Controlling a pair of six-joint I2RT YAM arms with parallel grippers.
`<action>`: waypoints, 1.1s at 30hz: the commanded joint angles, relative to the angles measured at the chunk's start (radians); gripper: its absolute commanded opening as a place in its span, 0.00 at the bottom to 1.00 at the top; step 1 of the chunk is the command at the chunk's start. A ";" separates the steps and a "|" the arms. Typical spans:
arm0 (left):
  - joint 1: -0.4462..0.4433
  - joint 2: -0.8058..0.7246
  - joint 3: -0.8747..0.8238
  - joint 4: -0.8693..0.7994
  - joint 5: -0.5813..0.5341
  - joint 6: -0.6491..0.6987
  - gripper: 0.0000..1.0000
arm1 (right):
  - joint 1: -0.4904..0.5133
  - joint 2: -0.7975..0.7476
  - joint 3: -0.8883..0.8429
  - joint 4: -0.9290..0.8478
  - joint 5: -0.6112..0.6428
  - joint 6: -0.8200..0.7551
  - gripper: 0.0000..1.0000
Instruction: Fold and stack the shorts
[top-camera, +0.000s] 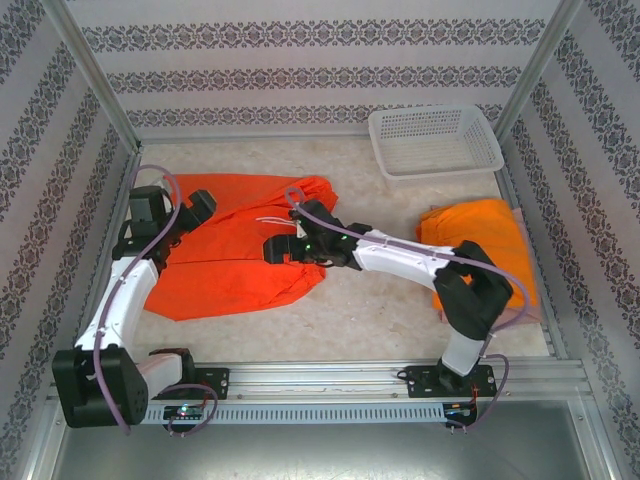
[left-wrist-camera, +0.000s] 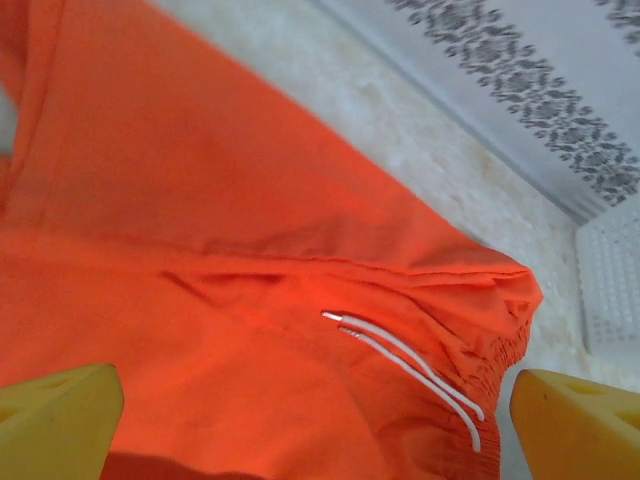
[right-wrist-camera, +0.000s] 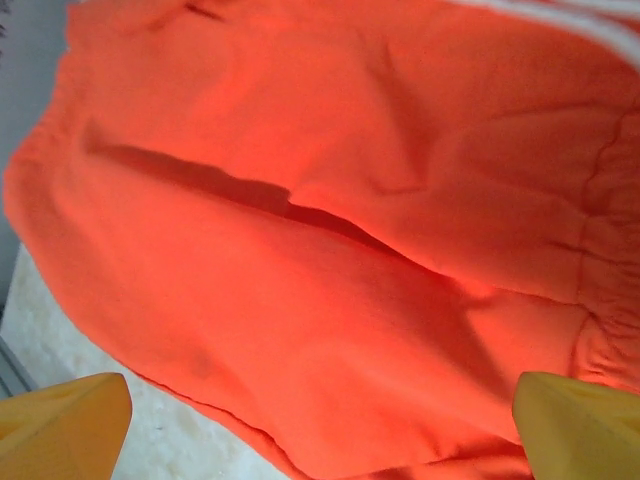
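Shorts (top-camera: 235, 275), orange, lie beneath left gripper (left-wrist-camera: 320, 428) and right gripper (right-wrist-camera: 320, 425), both spread wide and empty.

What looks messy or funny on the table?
Nothing is spilled or torn. The spread-out orange shorts are rumpled, with a crease across the middle, and their white drawstring lies loose over the cloth by the gathered waist. The folded orange pile at the right looks tidy.
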 joint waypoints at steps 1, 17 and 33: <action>0.030 0.018 -0.024 0.058 0.086 -0.100 1.00 | -0.016 0.070 0.007 -0.010 -0.020 0.054 0.98; 0.055 0.032 -0.121 0.068 0.010 -0.195 1.00 | -0.197 -0.190 -0.480 0.051 0.055 0.181 0.97; -0.021 0.331 -0.032 0.213 0.104 -0.253 0.68 | -0.241 -0.224 -0.499 0.058 0.049 0.153 0.98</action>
